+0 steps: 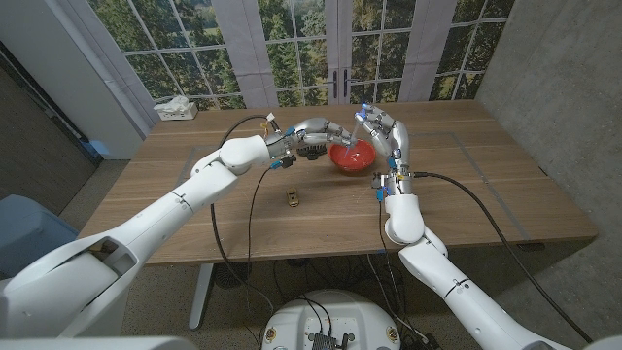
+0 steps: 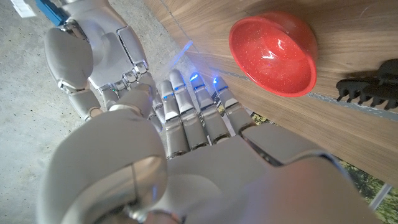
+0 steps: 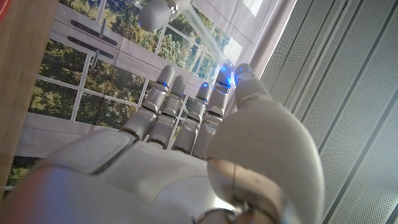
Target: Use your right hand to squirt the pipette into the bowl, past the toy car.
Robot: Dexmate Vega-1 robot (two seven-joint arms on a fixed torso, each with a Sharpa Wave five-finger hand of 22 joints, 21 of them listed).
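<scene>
The red bowl (image 1: 352, 156) (image 2: 273, 53) stands upright on the wooden table, past its middle. My right hand (image 1: 384, 131) (image 3: 205, 155) is raised just right of and above the bowl, its fingertips pinching a clear pipette (image 3: 155, 14) whose bulb sticks out beyond them. The right hand (image 2: 93, 56) also shows beside the bowl in the left wrist view. My left hand (image 1: 313, 131) (image 2: 186, 143) hovers just left of the bowl with its fingers side by side, holding nothing. A small tan toy car (image 1: 293, 197) sits on the table nearer to me, left of the bowl.
A black toothed object (image 2: 373, 92) (image 1: 309, 154) lies on the table by the bowl, under my left hand. A tissue box (image 1: 175, 108) stands at the far left corner. Cables run along both arms. Windows rise behind the table.
</scene>
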